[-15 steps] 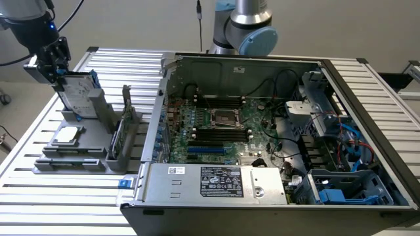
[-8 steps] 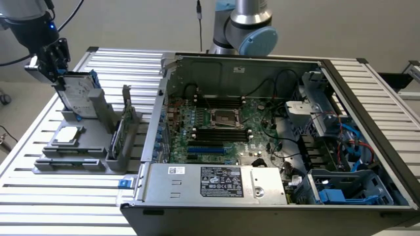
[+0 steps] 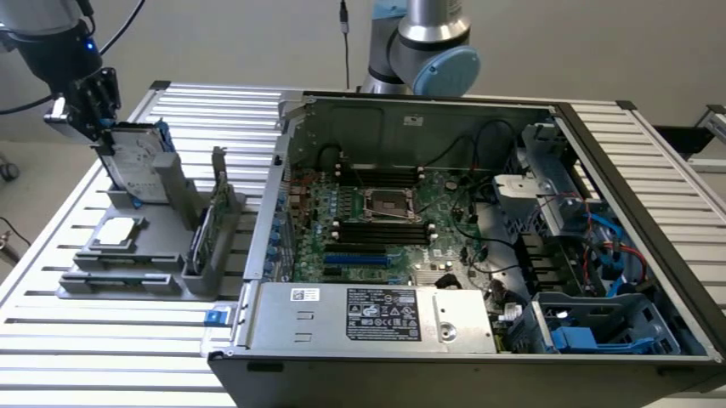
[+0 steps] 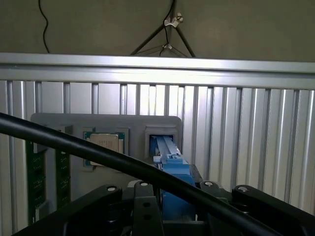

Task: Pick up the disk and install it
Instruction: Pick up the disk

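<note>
The disk (image 3: 138, 166) stands on edge, tilted, in a slot at the back of the grey parts holder (image 3: 125, 259) on the exterior view's left. It is silver-grey with a white label and blue rails. My gripper (image 3: 93, 127) is down at the disk's upper end, with the black wrist above it. In the wrist view the disk's blue rail (image 4: 170, 160) runs straight out from between the gripper's black links (image 4: 172, 199). A black cable (image 4: 98, 160) crosses in front of it.
The same holder carries a square silver chip (image 3: 117, 231) and an upright green card (image 3: 207, 228). The open computer case (image 3: 454, 212) lies to the exterior view's right, with a blue-lined bay (image 3: 590, 331) at its near corner. The arm's base (image 3: 422, 47) stands behind it.
</note>
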